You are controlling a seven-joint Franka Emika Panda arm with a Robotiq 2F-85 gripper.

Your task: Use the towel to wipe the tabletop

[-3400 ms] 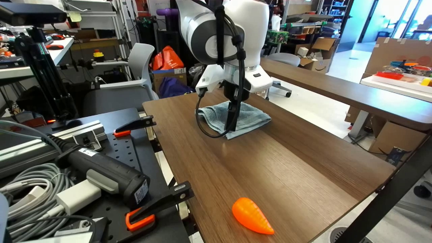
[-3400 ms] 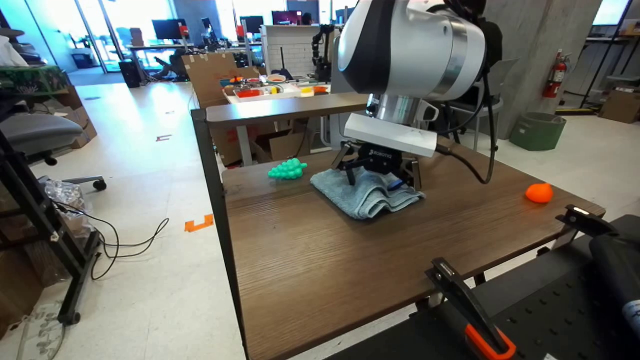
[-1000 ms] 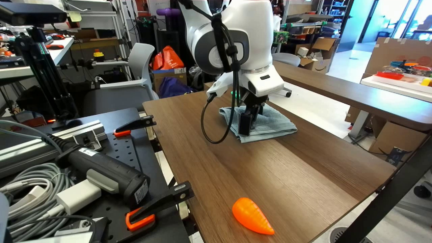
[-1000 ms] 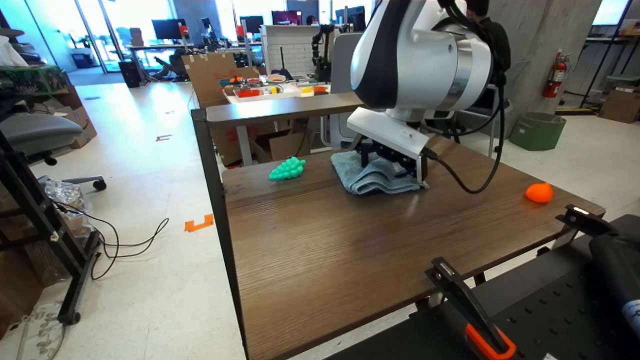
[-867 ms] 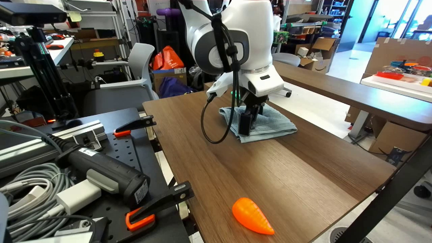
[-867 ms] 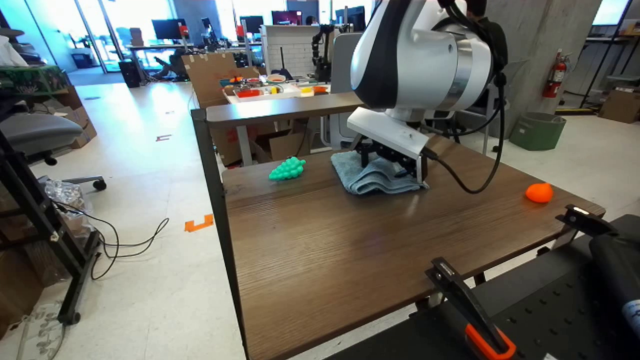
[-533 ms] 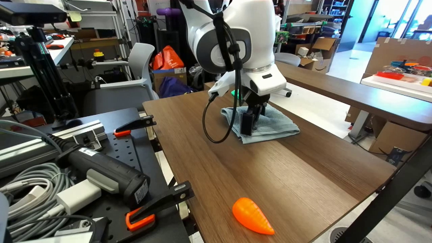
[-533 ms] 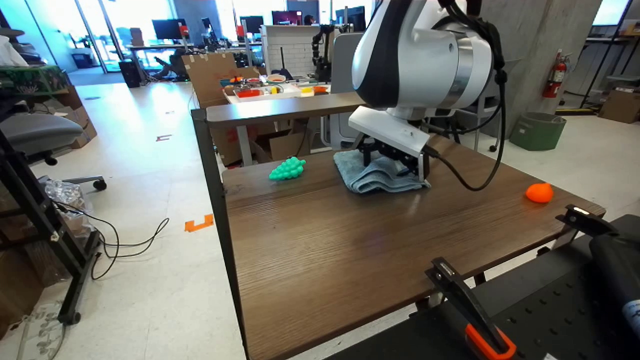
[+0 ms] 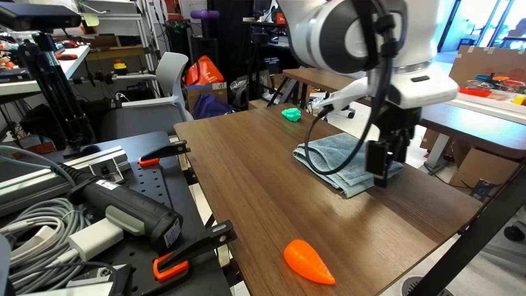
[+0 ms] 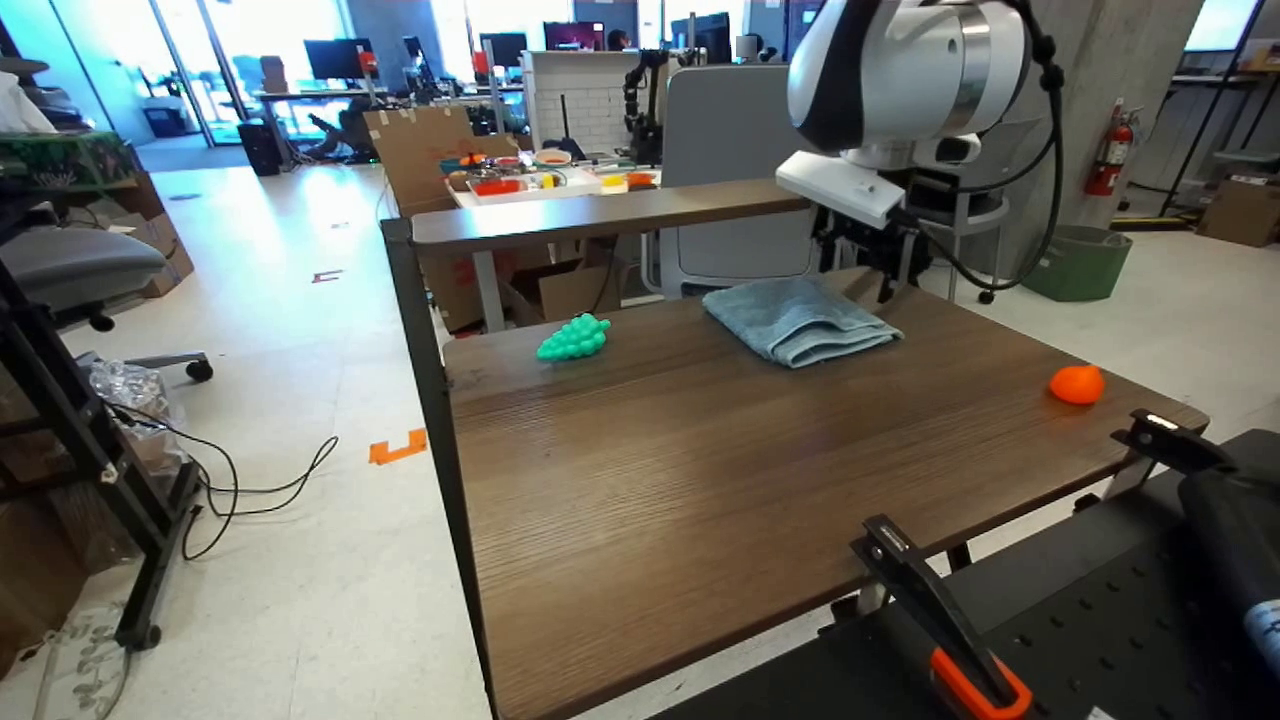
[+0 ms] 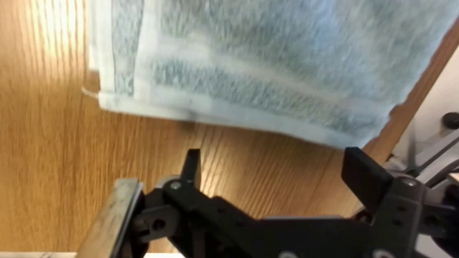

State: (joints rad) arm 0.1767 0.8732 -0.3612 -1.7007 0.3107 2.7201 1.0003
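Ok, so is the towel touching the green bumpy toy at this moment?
Apart. Both exterior views show it: a bare strip of tabletop lies between the towel and the green toy.

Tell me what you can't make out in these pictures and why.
Towel: cut off by the top edge in the wrist view; partly covered by the cable and end effector in an exterior view.
Tabletop beneath the towel: hidden by it in all views.
Robot arm: top edge cuts it off in both exterior views.
Label on the black device: print too small in an exterior view.
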